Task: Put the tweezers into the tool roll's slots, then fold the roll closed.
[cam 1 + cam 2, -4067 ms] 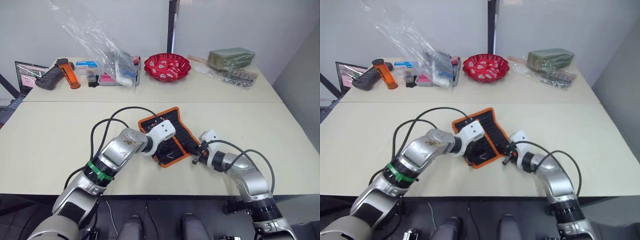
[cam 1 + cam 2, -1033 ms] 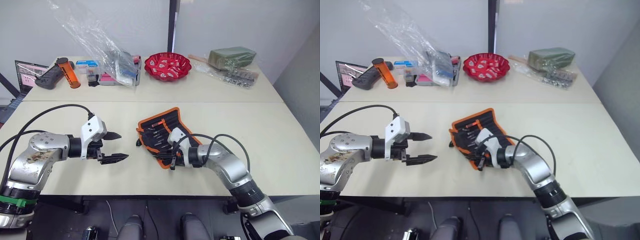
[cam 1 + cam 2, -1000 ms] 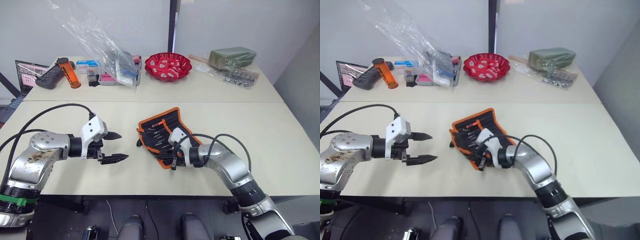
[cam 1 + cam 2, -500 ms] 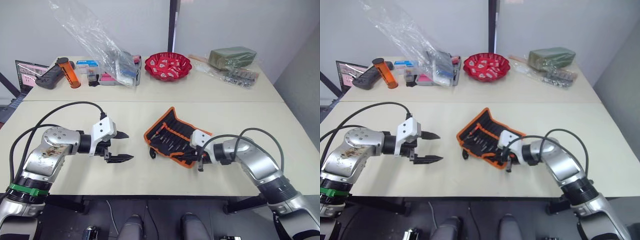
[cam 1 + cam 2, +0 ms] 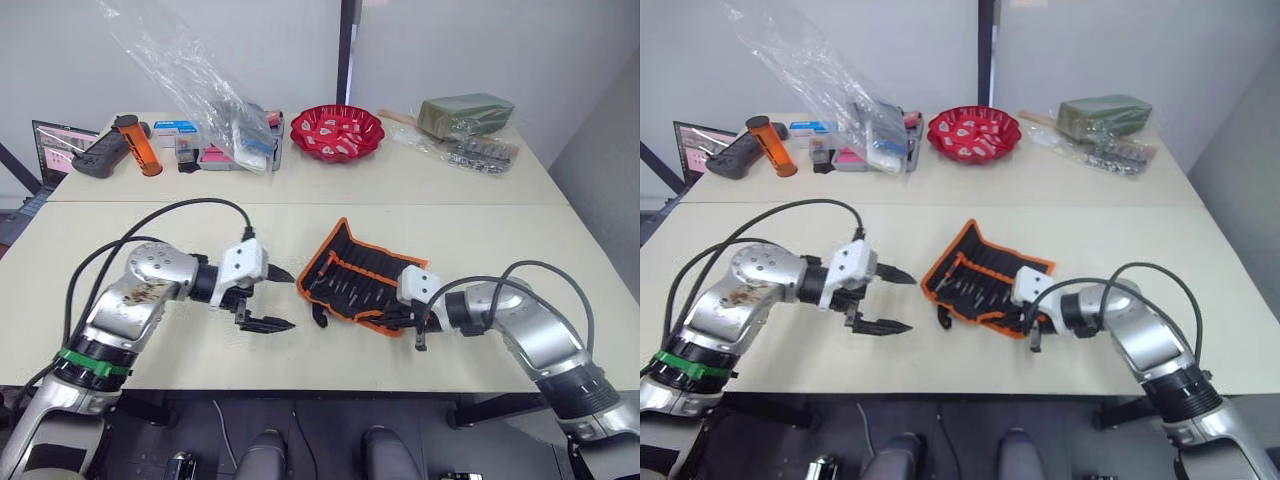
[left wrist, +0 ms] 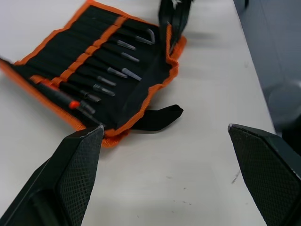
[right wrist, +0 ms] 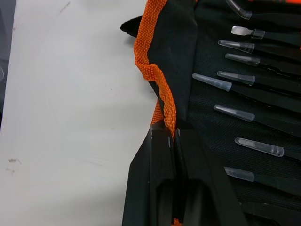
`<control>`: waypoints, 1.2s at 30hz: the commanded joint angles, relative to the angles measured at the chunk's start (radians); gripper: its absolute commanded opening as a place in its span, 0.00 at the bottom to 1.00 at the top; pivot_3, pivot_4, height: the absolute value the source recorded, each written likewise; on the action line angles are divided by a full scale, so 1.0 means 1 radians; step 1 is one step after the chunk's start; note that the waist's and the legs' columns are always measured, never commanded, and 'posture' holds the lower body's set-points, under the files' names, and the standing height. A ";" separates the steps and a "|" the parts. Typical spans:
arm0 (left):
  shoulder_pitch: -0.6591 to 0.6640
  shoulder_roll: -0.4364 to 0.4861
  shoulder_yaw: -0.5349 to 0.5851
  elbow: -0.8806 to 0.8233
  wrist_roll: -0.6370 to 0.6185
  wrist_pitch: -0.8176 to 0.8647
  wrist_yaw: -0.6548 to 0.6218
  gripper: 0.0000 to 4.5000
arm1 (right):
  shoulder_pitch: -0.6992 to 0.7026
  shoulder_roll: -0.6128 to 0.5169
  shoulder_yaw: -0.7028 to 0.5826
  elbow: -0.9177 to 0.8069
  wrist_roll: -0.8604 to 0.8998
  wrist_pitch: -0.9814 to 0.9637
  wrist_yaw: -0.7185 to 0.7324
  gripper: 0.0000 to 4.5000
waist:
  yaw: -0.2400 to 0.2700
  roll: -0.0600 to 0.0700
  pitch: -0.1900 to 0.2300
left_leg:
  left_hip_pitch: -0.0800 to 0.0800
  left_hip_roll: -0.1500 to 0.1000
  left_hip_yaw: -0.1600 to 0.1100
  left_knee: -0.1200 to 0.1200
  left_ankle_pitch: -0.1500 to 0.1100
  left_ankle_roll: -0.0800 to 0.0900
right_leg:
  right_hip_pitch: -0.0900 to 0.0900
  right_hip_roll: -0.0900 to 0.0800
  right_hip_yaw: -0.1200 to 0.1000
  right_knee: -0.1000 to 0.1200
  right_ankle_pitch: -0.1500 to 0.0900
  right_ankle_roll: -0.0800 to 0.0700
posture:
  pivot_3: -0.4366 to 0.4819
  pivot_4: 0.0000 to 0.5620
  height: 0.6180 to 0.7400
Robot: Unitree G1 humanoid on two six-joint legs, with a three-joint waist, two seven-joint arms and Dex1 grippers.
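Observation:
The tool roll [image 5: 362, 283] lies open but not flat on the cream table, black with orange edging and an orange centre strip. Several tweezers [image 7: 236, 85] with clear tip caps sit side by side in its slots [image 6: 101, 71]. My right gripper [image 7: 171, 136] is shut on the roll's orange edge at the near right corner [image 5: 408, 318]. My left gripper [image 5: 288, 300] is open, just left of the roll and apart from it, with nothing between its fingers [image 6: 75, 165]. The roll's black tie strap [image 6: 157, 117] lies on the table off its near left corner.
Along the table's far side stand a red bowl [image 5: 336, 131], a clear plastic bag [image 5: 200, 85] over small boxes, an orange cylinder [image 5: 136, 146], a laptop [image 5: 55, 148] and a green packet [image 5: 463, 114]. Bare table [image 5: 560, 260] lies right of the roll.
My right gripper has drawn the roll's corner a little to the right, and the roll has turned with it. My left gripper has moved right, closer to the roll, still open.

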 commanded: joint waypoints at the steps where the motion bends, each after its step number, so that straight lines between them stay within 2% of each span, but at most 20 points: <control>1: -0.099 -0.051 -0.052 0.123 0.079 -0.150 -0.034 1.00 | -0.001 0.011 -0.049 -0.043 0.046 0.042 -0.013 0.00 | 0.000 0.000 0.000 | 0.000 0.000 0.000 0.000 0.000 0.000 | 0.000 0.000 0.000 0.000 0.000 0.000 | 0.48 0.27 1.00; 5: -0.210 -0.141 -0.093 0.306 0.144 -0.289 -0.049 1.00 | 0.009 0.015 -0.053 -0.052 0.044 0.049 -0.025 0.00 | 0.001 0.000 0.000 | -0.001 0.000 0.000 0.002 0.000 0.000 | 0.000 0.000 -0.001 0.000 0.000 0.000 | 0.48 0.27 1.00; 7: -0.257 -0.162 -0.134 0.424 0.221 -0.422 -0.048 1.00 | 0.017 0.017 -0.059 -0.061 0.043 0.050 -0.036 0.00 | 0.001 0.000 0.000 | -0.001 0.000 0.000 0.002 0.000 0.000 | 0.000 0.000 -0.001 0.000 0.000 0.000 | 0.48 0.27 1.00; 9: -0.295 -0.184 -0.152 0.529 0.258 -0.507 -0.054 0.87 | 0.024 0.019 -0.065 -0.070 0.045 0.050 -0.047 0.00 | -0.002 0.000 0.000 | -0.001 0.000 0.000 0.002 0.000 0.000 | 0.000 0.000 -0.001 0.000 0.000 0.000 | 0.48 0.27 1.00; 15: -0.375 -0.246 -0.136 0.712 0.259 -0.586 -0.104 0.44 | 0.043 0.020 -0.081 -0.083 0.045 0.052 -0.067 0.00 | -0.002 0.000 0.000 | -0.002 0.000 0.000 0.002 0.000 0.000 | 0.000 0.000 -0.001 0.000 0.000 0.001 | 0.48 0.27 1.00; 21: -0.364 -0.294 -0.092 0.710 0.211 -0.554 -0.129 0.01 | 0.052 0.037 -0.076 -0.082 0.040 0.043 -0.088 0.00 | -0.002 0.000 0.000 | -0.002 0.000 0.000 0.002 0.000 0.000 | 0.000 0.000 -0.001 0.000 0.000 0.001 | 0.48 0.27 1.00; 26: -0.299 -0.265 -0.067 0.625 0.204 -0.496 -0.124 0.01 | 0.011 0.081 -0.048 -0.004 -0.014 -0.017 -0.122 0.00 | -0.010 0.000 0.000 | -0.001 0.000 0.000 0.002 0.000 0.001 | 0.000 0.000 -0.001 0.001 0.000 0.001 | 0.48 0.27 1.00; 30: -0.262 -0.215 -0.039 0.612 0.251 -0.515 -0.036 0.01 | -0.061 0.134 -0.024 0.113 -0.064 -0.077 -0.134 0.00 | -0.024 0.000 0.000 | 0.000 0.000 -0.001 0.002 0.000 0.001 | 0.000 0.000 -0.001 0.002 0.000 0.000 | 0.48 0.27 1.00; 36: -0.194 -0.119 0.019 0.556 0.254 -0.462 0.050 0.01 | -0.176 0.216 0.006 0.295 -0.126 -0.194 -0.145 0.00 | -0.033 0.000 0.000 | 0.001 0.000 -0.001 0.002 0.001 0.001 | 0.000 0.000 -0.001 0.002 0.000 -0.001 | 0.48 0.27 1.00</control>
